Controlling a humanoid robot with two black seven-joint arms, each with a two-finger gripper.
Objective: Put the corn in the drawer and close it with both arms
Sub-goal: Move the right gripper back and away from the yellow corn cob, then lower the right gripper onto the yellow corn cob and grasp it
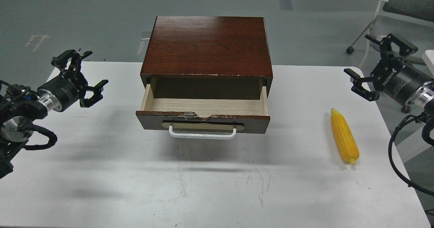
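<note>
The yellow corn [344, 136] lies on the white table [101, 173] at the right, its stub end toward me. The drawer [203, 114] of the dark reddish-brown wooden box [206, 45] stands pulled open and empty, with pale wood inside and a white bar handle [202, 133] on its front. My left gripper [80, 73] is open and empty, hovering left of the drawer. My right gripper [367, 58] is open and empty, above the table's right edge, behind and to the right of the corn.
A grey chair [403, 1] stands on the floor at the back right. The table's right edge runs just right of the corn. Black cables [396, 167] loop from my right arm near that edge.
</note>
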